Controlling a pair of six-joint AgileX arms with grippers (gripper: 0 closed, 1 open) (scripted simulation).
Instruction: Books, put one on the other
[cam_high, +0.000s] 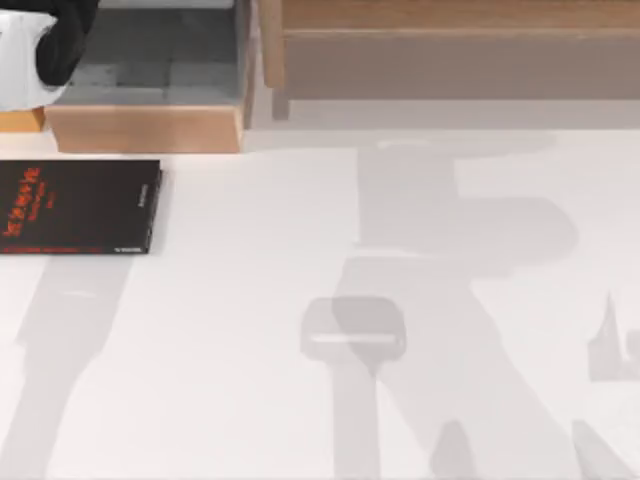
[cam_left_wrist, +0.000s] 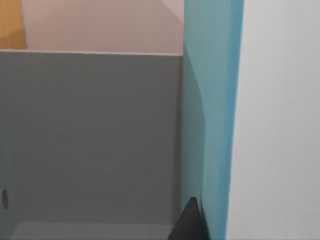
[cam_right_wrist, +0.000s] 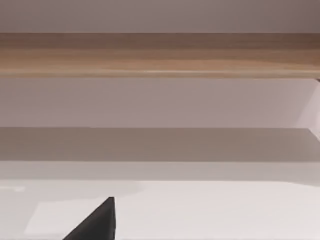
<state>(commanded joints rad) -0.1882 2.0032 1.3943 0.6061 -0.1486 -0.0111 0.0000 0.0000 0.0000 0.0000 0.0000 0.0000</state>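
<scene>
I count two books. One is the black book (cam_high: 75, 207), lying flat on the white table (cam_high: 300, 300) at its far left edge, red lettering up and part of it running off the picture's left side. Behind it stands one wooden box (cam_high: 145, 128) with a grey inside, and to the right of that one long wooden shelf (cam_high: 450, 45) along the back of the table.

The second is the light blue book (cam_left_wrist: 212, 115), which fills a tall strip close in front of my left wrist camera, standing on edge there beside a grey wall (cam_left_wrist: 90, 135). One dark fingertip (cam_left_wrist: 189, 222) of my left gripper sits right against it; I cannot tell whether my left fingers are clamped on it.

My left arm (cam_high: 45, 40) is at the top left corner, above the box. In the right wrist view, one dark fingertip (cam_right_wrist: 97, 222) shows over bare table; I cannot tell its spread either.
</scene>
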